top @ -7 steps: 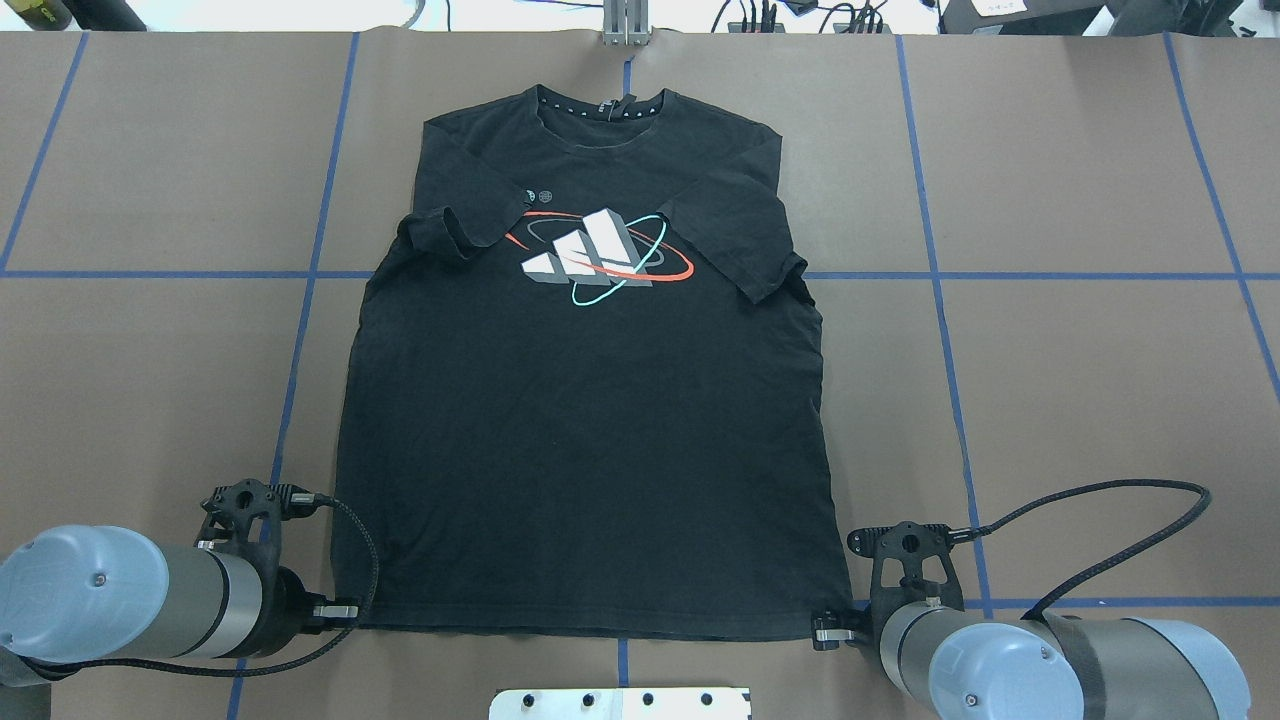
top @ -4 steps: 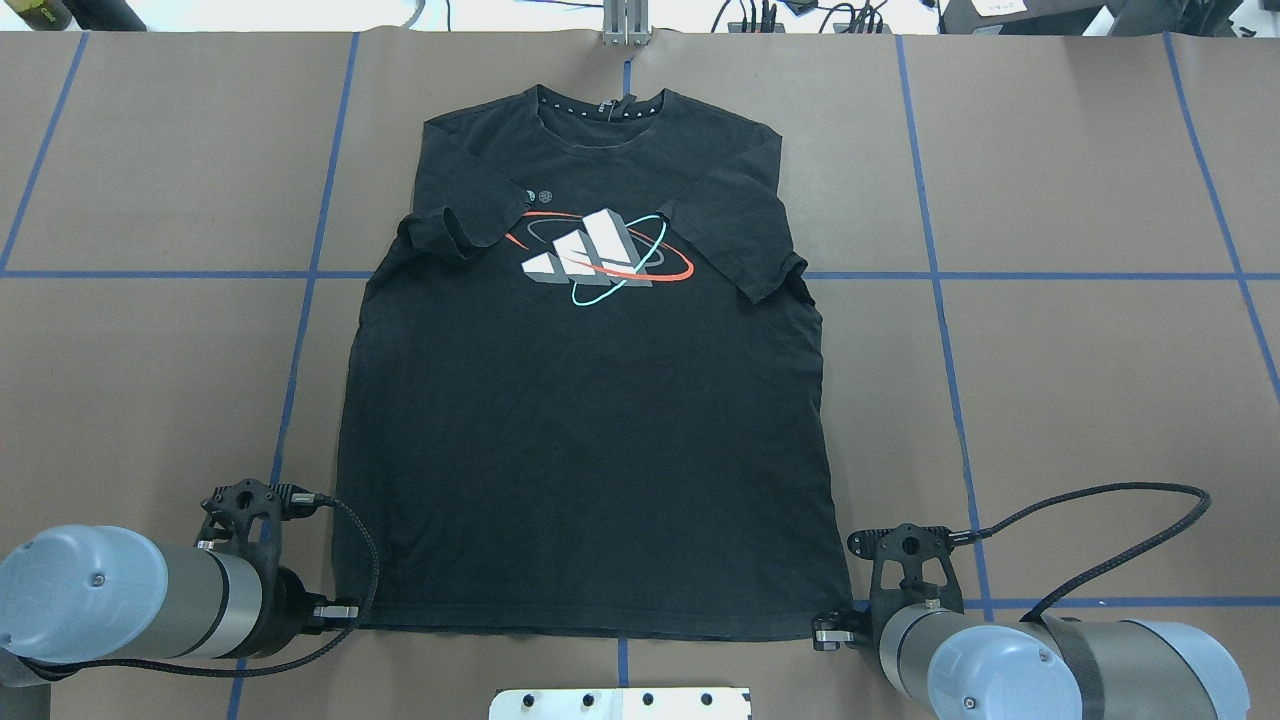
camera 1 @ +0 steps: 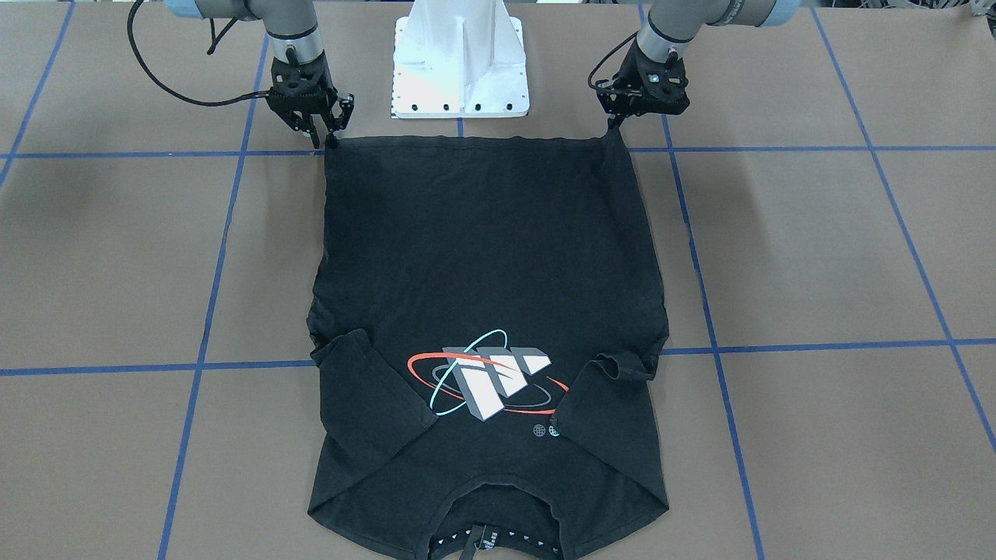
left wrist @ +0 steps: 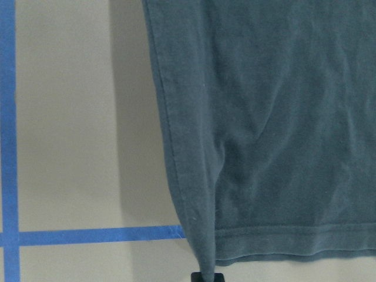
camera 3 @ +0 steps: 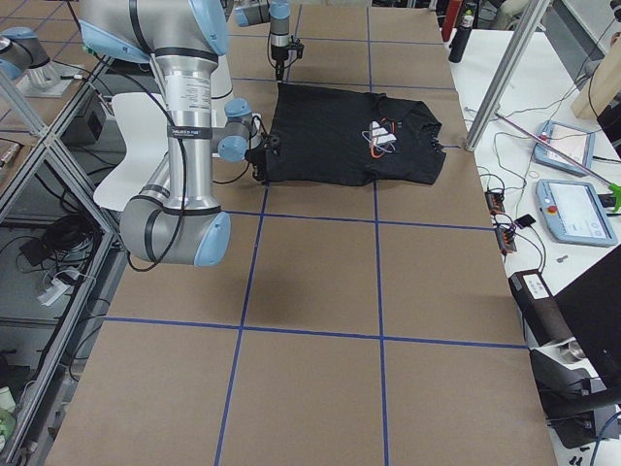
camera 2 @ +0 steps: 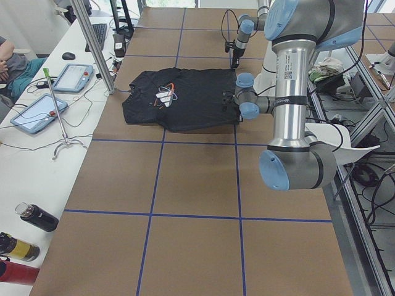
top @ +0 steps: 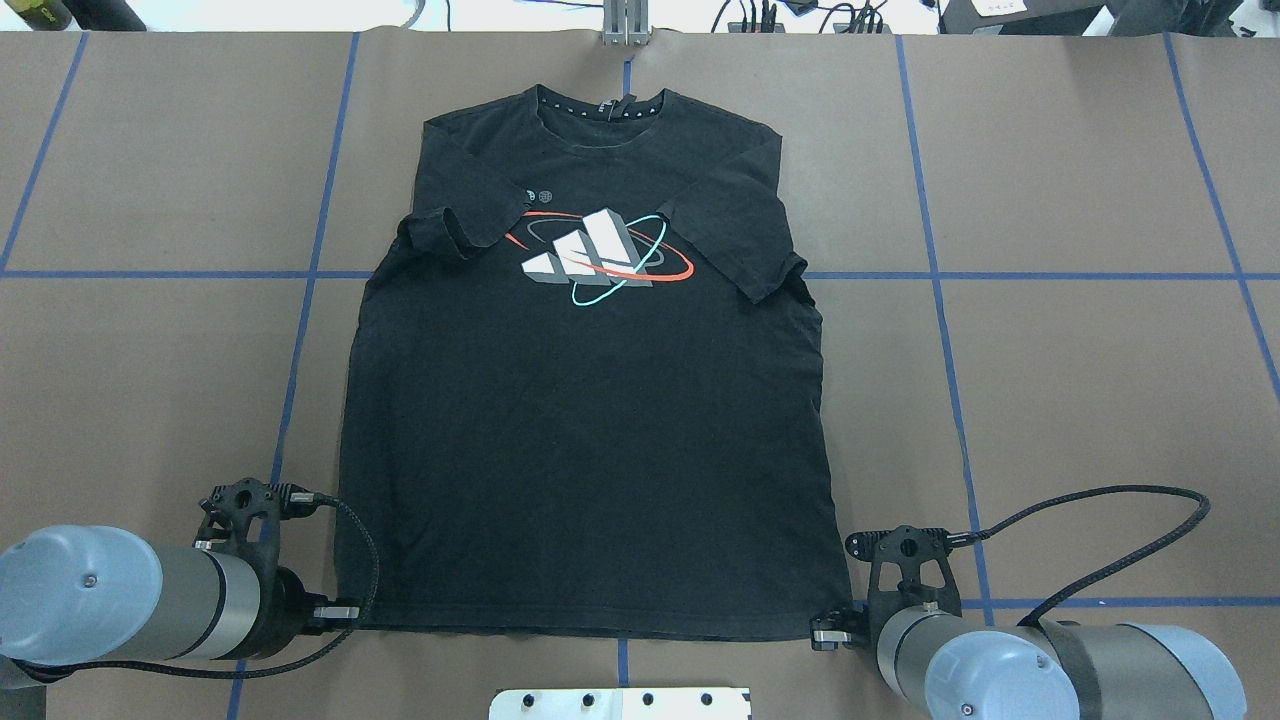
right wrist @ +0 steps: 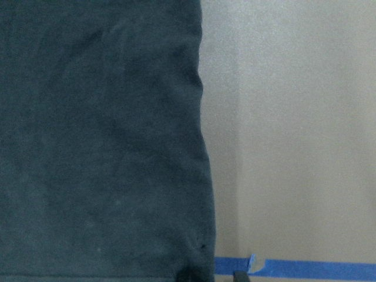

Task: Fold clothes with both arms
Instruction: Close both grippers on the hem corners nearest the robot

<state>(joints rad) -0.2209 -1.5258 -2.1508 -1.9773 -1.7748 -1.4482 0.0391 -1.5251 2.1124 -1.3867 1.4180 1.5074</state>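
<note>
The black T-shirt [top: 590, 430] lies flat and face up on the brown table, neckline at the far edge and both sleeves folded in over the chest beside the red, teal and white logo [top: 600, 258]. My left gripper [top: 345, 612] is shut on the near-left hem corner, which the left wrist view shows drawn up into a point at the fingertips [left wrist: 207, 276]. My right gripper [top: 835, 632] is closing on the near-right hem corner [right wrist: 197, 271]. In the front-facing view the left gripper [camera 1: 615, 131] holds the hem and the right gripper [camera 1: 325, 140] is still closing on it.
The white pedestal base [camera 1: 461, 62] stands just behind the hem, between the arms. Blue tape lines [top: 940, 275] grid the table. A metal post [top: 625, 25] stands at the far edge by the neckline. A side bench with tablets [camera 2: 37, 114] and bottles [camera 2: 34, 217] runs along the far side.
Almost nothing. Both arms have barely moved, still at the hem corners. The shirt lies as before.
</note>
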